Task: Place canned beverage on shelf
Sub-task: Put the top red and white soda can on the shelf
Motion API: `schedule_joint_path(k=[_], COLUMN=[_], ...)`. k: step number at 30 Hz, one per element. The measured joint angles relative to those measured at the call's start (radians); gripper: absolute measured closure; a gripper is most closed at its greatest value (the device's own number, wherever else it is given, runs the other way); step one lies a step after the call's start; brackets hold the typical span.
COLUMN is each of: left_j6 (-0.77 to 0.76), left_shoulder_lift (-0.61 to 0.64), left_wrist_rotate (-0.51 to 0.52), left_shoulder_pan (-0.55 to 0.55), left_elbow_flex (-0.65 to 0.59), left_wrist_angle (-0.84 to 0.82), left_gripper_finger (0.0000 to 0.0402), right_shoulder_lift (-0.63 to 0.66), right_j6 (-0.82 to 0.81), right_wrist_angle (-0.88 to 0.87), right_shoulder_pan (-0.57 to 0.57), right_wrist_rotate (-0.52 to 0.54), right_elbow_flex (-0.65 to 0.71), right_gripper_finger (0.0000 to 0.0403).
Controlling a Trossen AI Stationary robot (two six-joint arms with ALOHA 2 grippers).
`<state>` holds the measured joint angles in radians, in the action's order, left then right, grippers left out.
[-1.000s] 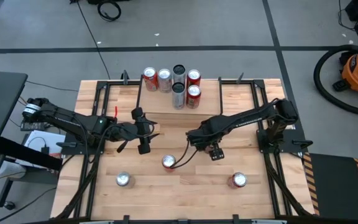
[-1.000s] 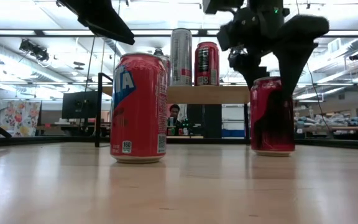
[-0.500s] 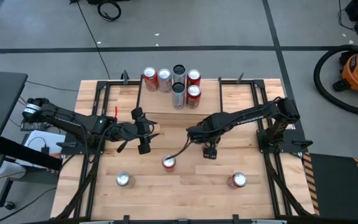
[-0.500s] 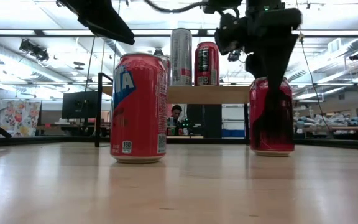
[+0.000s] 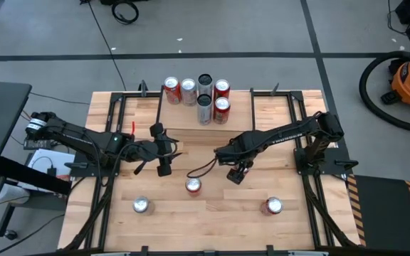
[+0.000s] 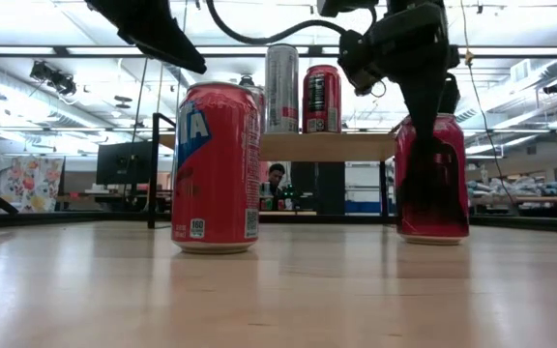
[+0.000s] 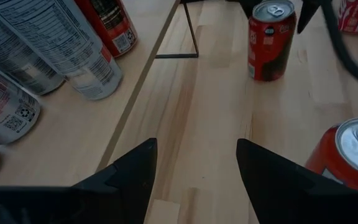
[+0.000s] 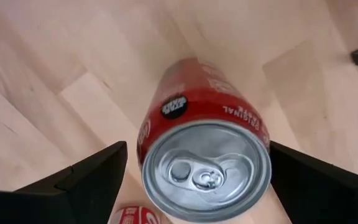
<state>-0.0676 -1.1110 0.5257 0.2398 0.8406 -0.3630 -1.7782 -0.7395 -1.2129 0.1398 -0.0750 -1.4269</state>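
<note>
A red can (image 8: 204, 124) stands upright on the wooden tabletop; in the high view my right gripper (image 5: 235, 174) hides it. That gripper is open over the can, fingers pointing down, one on its near side and one on its far side, as the low view (image 6: 431, 179) and left wrist view (image 7: 272, 40) show. The shelf (image 5: 240, 122), a low light-wood plank, stands at the table's far middle and holds several red and silver cans (image 5: 203, 99). My left gripper (image 5: 164, 151) is open and empty, left of the shelf's near edge. My right gripper comes at the red can from above and straddles its upper part. One finger (image 8: 303, 174) seems to lie against the can's side wall just under the rim (image 8: 265, 142). A strip of table shows beside the other finger. The can stands upright on the table.
Three more cans stand on the table: a red one (image 5: 193, 186) just left of my right gripper, a silver-grey one near left (image 5: 142, 206), a red one near right (image 5: 271, 206). Black frame rails (image 5: 112, 135) run along both table sides. A cable (image 5: 203, 169) hangs from my right arm.
My right gripper has gone a little toward the table's left and twisted round over the red can, fingers staying apart. In the low view the can has shifted slightly to the right and nearer.
</note>
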Motion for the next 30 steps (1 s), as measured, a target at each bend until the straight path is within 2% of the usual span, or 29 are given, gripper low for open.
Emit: schedule_joint_path(k=[6, 13, 18, 22, 26, 30], left_j6=[-0.004, -0.020, -0.023, -0.035, -0.066, -0.098], left_shoulder_lift=[0.000, 0.000, 0.000, 0.000, 0.000, 0.000], left_wrist_rotate=[0.000, -0.001, 0.000, -0.001, -0.001, -0.001], left_shoulder_pan=[0.000, 0.000, 0.000, 0.000, 0.000, 0.000], left_elbow_flex=[0.000, 0.000, 0.000, 0.000, 0.000, 0.000], left_wrist_angle=[-0.010, -0.011, -0.010, -0.009, -0.009, -0.010], left_gripper_finger=[0.0171, 0.0171, 0.0171, 0.0171, 0.0171, 0.0171], right_shoulder_lift=[0.030, 0.155, 0.225, 0.231, 0.197, 0.125], right_j6=[-0.001, 0.047, 0.348, 0.556, 0.764, 0.902], right_wrist_angle=[-0.021, -0.058, -0.066, -0.063, -0.049, -0.055], right_shoulder_pan=[0.003, 0.009, 0.087, 0.133, 0.144, 0.129], right_wrist_rotate=[0.010, 0.070, 0.105, 0.236, 0.242, 0.238], right_elbow_flex=[0.000, 0.000, 0.010, 0.010, 0.010, 0.011], right_gripper_finger=[0.0023, 0.0023, 0.0026, 0.0027, 0.0028, 0.0028])
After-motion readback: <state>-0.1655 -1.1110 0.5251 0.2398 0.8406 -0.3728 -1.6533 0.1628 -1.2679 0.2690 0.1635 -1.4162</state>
